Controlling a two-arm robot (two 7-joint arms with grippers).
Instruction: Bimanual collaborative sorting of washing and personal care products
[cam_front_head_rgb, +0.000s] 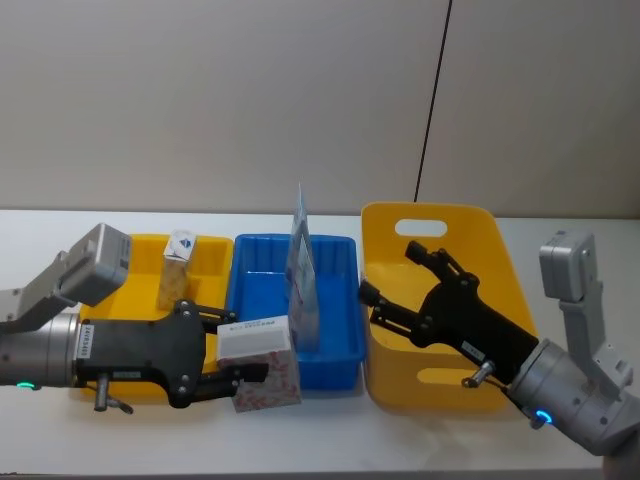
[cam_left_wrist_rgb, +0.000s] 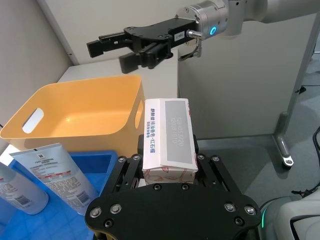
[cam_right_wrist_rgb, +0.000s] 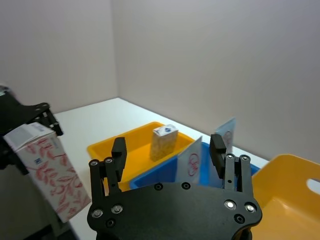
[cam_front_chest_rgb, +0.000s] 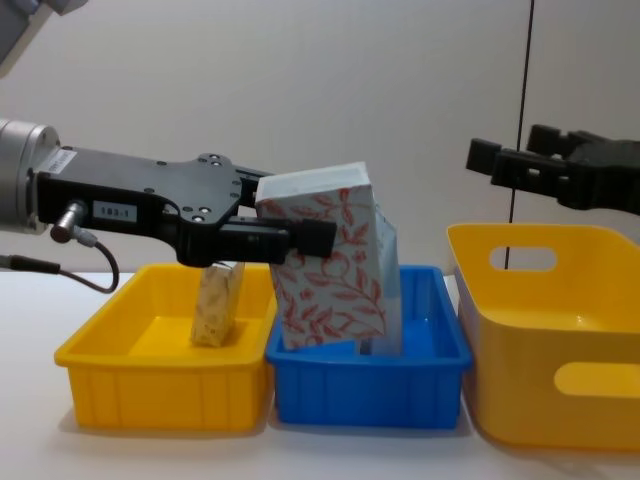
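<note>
1. The left end effector is clamped on the pack, one finger on each broad face. It holds the pack clear of the bench, at the near edge of the blue bin.
2. The pack's long axis stands nearly upright and leans a little. The red leaf print faces forward and the white top panel faces up.
3. The right end effector hovers over the large yellow bin. Its fingers are spread wide and hold nothing.
4. The pack lies to the right end effector's left, across the blue bin and lower down. The left arm is the nearer one, as it already holds the pack. I judge that the coming move turns on closing this sideways gap, either as a hand-over or as a direct drop into a bin.
5. The tubes stand on edge in the blue bin, between the two end effectors. A low pass could clip them.
6. The carton stands upright in the low yellow bin.
7. The pack's top panel has blue printed characters, too small to read with confidence. One tube label carries a QR code. A tag on the left arm reads "183-1".
</note>
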